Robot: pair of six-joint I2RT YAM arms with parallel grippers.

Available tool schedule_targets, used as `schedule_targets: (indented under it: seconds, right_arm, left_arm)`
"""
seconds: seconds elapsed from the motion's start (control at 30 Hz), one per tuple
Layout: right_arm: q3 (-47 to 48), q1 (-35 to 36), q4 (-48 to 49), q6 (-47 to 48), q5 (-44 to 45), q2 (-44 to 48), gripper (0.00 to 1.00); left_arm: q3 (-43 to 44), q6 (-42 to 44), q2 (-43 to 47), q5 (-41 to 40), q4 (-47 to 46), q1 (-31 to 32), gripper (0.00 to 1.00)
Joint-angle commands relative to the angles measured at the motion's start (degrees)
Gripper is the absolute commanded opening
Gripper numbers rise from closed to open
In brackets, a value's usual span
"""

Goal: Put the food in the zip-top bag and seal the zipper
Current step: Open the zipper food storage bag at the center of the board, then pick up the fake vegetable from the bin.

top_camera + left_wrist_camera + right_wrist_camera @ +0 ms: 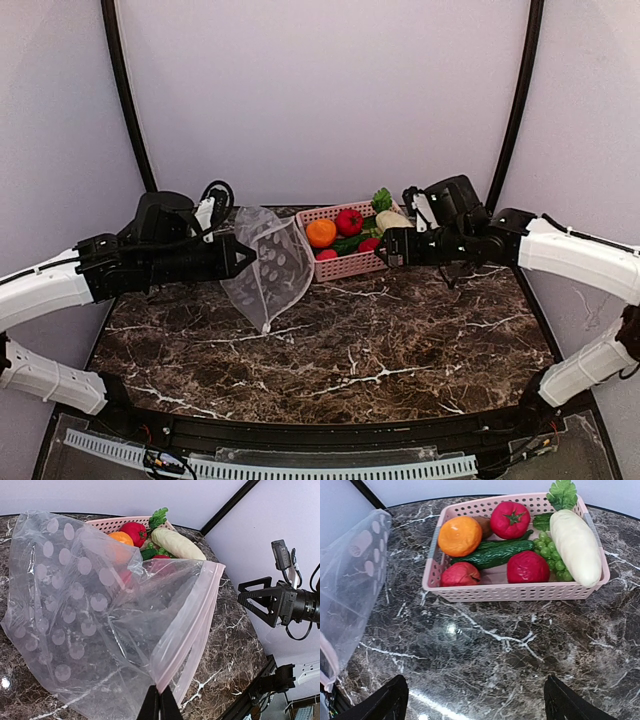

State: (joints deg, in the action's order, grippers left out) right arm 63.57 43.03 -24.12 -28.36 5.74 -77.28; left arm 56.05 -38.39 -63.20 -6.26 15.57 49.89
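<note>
Zip-top bag [270,265], marble table [400,340], lilac walls [320,90]

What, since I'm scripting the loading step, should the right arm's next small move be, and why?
Probably ease the open right pincer forward and down over the round orange toy fruit. All the food lies in the pink slotted plastic basket, that pincer is empty, and the left pincer holds the clear dotted plastic bag up by its pink zip edge.
</note>
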Motion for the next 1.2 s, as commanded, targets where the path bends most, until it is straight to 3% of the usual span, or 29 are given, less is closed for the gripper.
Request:
schedule_targets:
  seconds: [0.0, 0.4, 0.9, 1.17]
  right_arm:
    - [4.81, -5.98, -1.58, 5.47, -2.39, -5.81, 0.92]
    - [17.44, -17.53, -1.68, 13.63, -5.47, -23.43, 0.86]
    - [25.62, -19.22, -1.37, 16.23, -7.32, -34.84, 0.73]
    - [26.52, -19.29, -0.96, 16.28, -6.22, -37.42, 0.73]
  left_arm:
    - [-0.44, 2.07, 1.43, 2.29, 3.26, -3.28, 0.01]
    - [-0.06, 2.1, 0.52, 5.55, 3.26, -8.45, 0.01]
    - [-0.47, 0.56, -0.67, 7.95, 1.98, -9.38, 0.01]
    - [-1.12, 0.38, 0.28, 7.89, 2.35, -9.46, 0.01]
